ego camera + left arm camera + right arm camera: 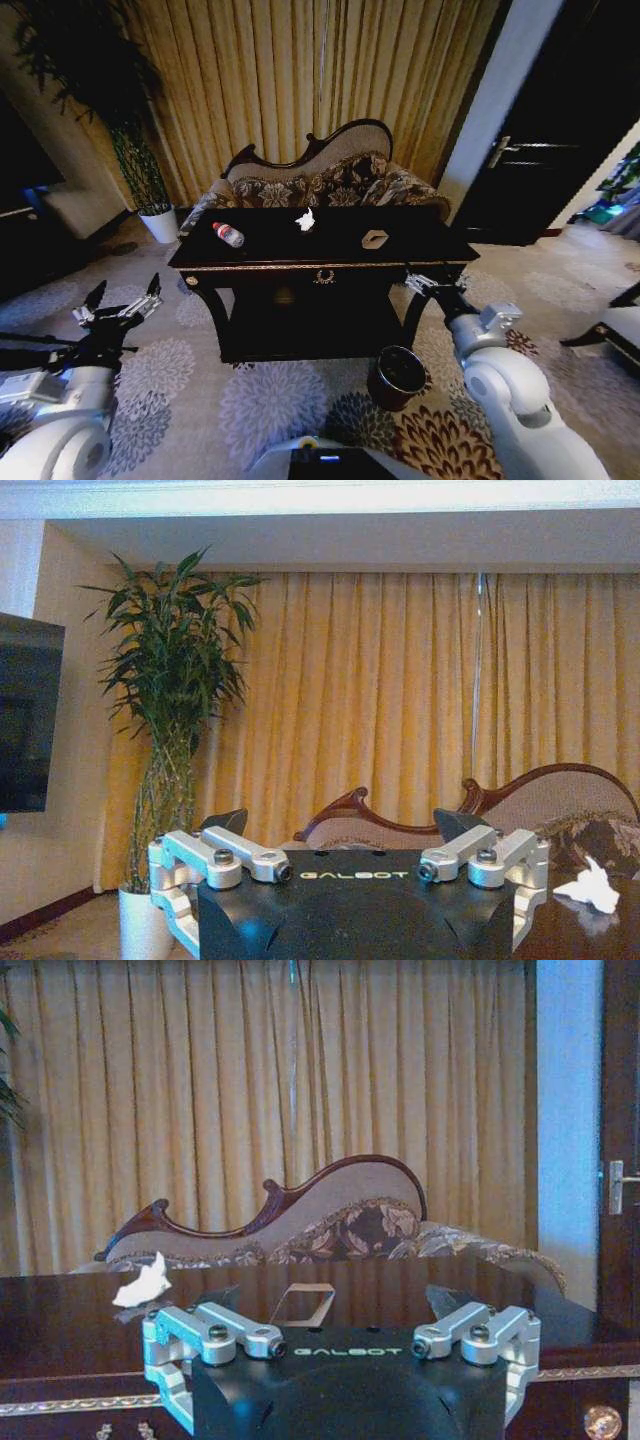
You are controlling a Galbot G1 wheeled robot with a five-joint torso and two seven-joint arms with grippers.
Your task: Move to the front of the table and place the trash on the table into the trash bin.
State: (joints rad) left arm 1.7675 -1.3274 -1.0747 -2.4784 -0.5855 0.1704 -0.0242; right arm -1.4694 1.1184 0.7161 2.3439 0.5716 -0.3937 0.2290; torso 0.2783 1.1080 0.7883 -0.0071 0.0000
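Note:
The dark glossy table (400,262) stands ahead of me, with a gold emblem on its front. On its top lie a clear bottle with a red cap (228,234), a crumpled white tissue (305,220) and a small tan cardboard ring. The round reddish-brown trash bin (398,376) sits on the carpet by the table's front right leg. My left gripper (125,293) hangs open left of the table, above its top. My right gripper (434,283) is open at the table's front right corner. From the wrists I see the tissue (143,1285) (592,888), the ring (303,1303) and both open grippers (340,825) (330,1300).
A carved floral sofa (330,180) stands behind the table before gold curtains. A tall plant in a white pot (160,222) is at the back left, and a dark door (560,130) at the right. A dark chair edge (612,335) is at the far right. Patterned carpet lies around the table.

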